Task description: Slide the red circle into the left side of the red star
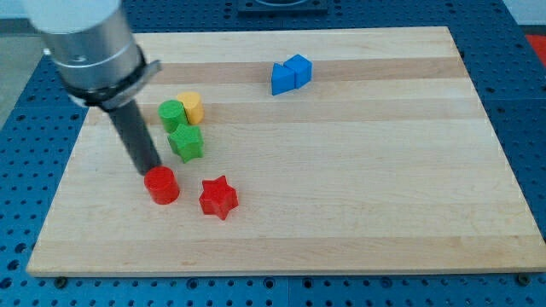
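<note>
The red circle lies on the wooden board at the lower left. The red star lies just to its right, a small gap apart. My tip is at the circle's upper left edge, touching or nearly touching it. The dark rod rises from there up to the grey arm body at the view's top left.
A green star lies above the red blocks, with a green round block and a yellow block above it. Two blue blocks sit together near the board's top middle.
</note>
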`<state>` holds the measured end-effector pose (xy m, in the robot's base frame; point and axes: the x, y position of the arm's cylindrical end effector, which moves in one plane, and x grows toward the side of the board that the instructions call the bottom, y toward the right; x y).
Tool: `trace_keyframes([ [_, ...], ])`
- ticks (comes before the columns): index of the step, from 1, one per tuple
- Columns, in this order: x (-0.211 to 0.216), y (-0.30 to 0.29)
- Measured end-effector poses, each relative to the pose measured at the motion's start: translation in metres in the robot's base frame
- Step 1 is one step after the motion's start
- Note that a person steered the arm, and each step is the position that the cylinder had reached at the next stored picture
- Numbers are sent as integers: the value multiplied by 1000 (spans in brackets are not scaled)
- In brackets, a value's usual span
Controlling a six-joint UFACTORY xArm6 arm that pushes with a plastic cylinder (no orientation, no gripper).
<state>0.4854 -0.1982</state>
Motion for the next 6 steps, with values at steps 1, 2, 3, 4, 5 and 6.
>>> trace_keyframes([
  [1,1,-55],
  [2,13,-48],
  [3,13,-2],
  [4,13,44],
  [5,15,79],
  [6,15,92],
])
